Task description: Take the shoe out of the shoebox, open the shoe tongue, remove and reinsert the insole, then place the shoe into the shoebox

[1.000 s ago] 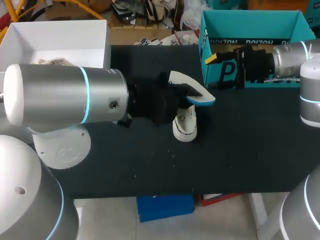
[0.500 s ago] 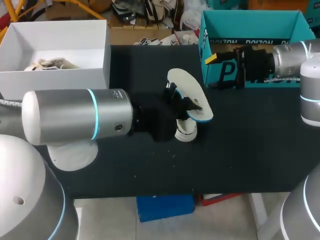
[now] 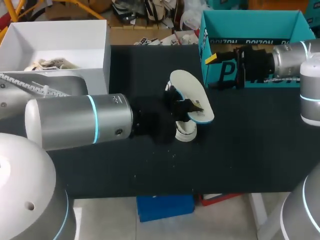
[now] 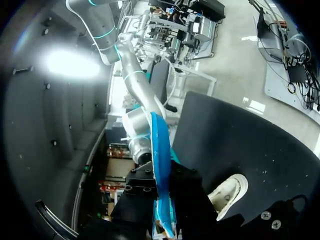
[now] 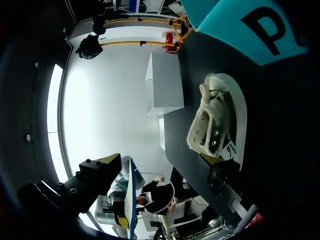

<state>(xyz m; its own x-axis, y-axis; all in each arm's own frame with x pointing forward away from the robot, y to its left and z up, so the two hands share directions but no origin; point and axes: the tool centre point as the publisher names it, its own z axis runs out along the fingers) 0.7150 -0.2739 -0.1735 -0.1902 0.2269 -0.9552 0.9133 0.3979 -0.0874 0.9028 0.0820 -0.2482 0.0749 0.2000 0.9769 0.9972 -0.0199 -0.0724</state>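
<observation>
Far out at ten o'clock, the white box [image 3: 107,52] is sitting at the table's [image 3: 240,150] corner with a pale, laced item lying inside. I cannot tell whether this or the other box is serving as the shoebox.

My left arm [image 3: 80,122] is reaching in from nine o'clock to the table's middle, and its left gripper [image 3: 186,107] is clenching the insole [image 3: 187,85]. The insole is lifted clear of the cloth, white face up and blue underside down. In the left wrist view it is running edge-on between the fingers, so the pinch is lying across its thickness; that probably leaves its length free to be steered back in toe first.

The shoe [image 3: 186,131] is standing on the table at about six o'clock from the insole, just under the gripper, opening upward. It is out of both boxes and nothing is holding it down, so it may slide during reinsertion.

At two o'clock, the right gripper [image 3: 215,67] is hovering in front of the teal box [image 3: 250,20], fingers apart and carrying nothing. It seems to be waiting out of the way, well away from the shoe.
</observation>
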